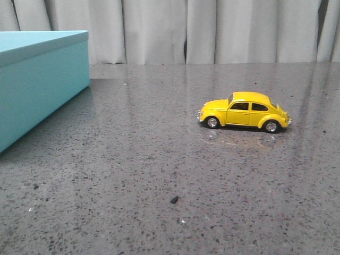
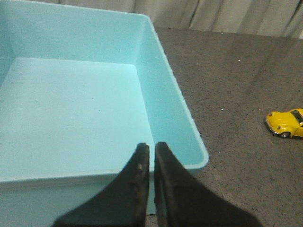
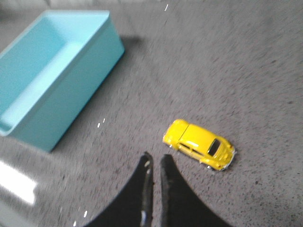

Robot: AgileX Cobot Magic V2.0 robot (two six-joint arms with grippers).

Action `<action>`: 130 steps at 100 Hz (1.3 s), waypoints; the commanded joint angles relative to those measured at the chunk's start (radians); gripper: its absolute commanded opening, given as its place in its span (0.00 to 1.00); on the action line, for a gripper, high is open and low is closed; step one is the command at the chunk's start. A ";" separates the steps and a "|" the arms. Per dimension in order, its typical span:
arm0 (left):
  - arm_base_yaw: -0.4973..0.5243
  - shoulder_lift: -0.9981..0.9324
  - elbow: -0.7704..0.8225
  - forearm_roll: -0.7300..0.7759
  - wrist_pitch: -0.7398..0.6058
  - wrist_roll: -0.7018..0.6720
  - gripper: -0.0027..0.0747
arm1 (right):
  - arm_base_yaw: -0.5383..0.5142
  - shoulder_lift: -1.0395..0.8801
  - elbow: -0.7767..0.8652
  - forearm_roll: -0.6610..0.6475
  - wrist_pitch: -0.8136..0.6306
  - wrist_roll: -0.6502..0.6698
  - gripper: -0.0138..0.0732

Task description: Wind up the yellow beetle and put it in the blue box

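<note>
While both claws sit clenched and empty, left claw [image 2: 152,163] over the open blue box [image 1: 42,87] at frame left, we note the yellow beetle [image 1: 244,111] on its wheels right of centre on the worktop [image 1: 159,175], right claw [image 3: 155,172] near it.

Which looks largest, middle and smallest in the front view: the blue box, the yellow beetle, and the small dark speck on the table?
1. The blue box, largest, though cut off by the frame edge.
2. The yellow beetle.
3. The dark speck, smallest, though nearest to the camera.
</note>
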 commanded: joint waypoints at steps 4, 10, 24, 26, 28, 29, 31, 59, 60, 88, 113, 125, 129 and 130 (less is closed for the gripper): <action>-0.056 0.017 -0.038 -0.009 -0.057 0.011 0.01 | 0.055 0.185 -0.224 -0.079 0.151 0.071 0.11; -0.079 0.017 -0.038 -0.009 -0.057 0.011 0.01 | 0.101 0.278 -0.303 -0.152 0.213 0.132 0.11; -0.102 0.017 -0.038 -0.005 -0.059 0.011 0.01 | 0.212 0.446 -0.422 -0.269 0.292 0.203 0.11; -0.102 0.017 -0.038 -0.005 -0.059 0.011 0.01 | 0.228 0.466 -0.427 -0.274 0.294 0.202 0.11; -0.102 0.017 -0.038 -0.005 -0.059 0.011 0.01 | 0.239 0.483 -0.430 -0.278 0.294 0.202 0.11; -0.102 0.017 -0.038 -0.004 -0.059 0.011 0.01 | 0.250 0.488 -0.430 -0.278 0.293 0.204 0.11; -0.102 0.017 -0.038 -0.004 -0.059 0.011 0.01 | 0.265 0.504 -0.430 -0.278 0.289 0.207 0.11; -0.118 0.017 -0.038 -0.002 -0.059 0.011 0.01 | 0.349 0.637 -0.430 -0.356 0.208 0.312 0.11; -0.120 0.017 -0.038 -0.002 -0.059 0.011 0.01 | 0.349 0.639 -0.430 -0.356 0.206 0.312 0.11; -0.142 0.017 -0.038 0.023 -0.059 0.011 0.01 | 0.347 0.682 -0.355 -0.356 0.156 0.350 0.11; -0.149 0.017 -0.038 0.025 -0.059 0.011 0.01 | 0.339 0.684 -0.300 -0.367 0.040 0.392 0.11; -0.151 0.017 -0.038 0.025 -0.059 0.011 0.01 | 0.309 0.698 -0.300 -0.374 0.033 0.403 0.11; -0.151 0.017 -0.038 0.025 -0.059 0.011 0.01 | 0.296 0.705 -0.300 -0.374 0.033 0.405 0.11; -0.151 0.017 -0.038 0.025 -0.059 0.011 0.01 | 0.294 0.706 -0.300 -0.374 0.033 0.405 0.11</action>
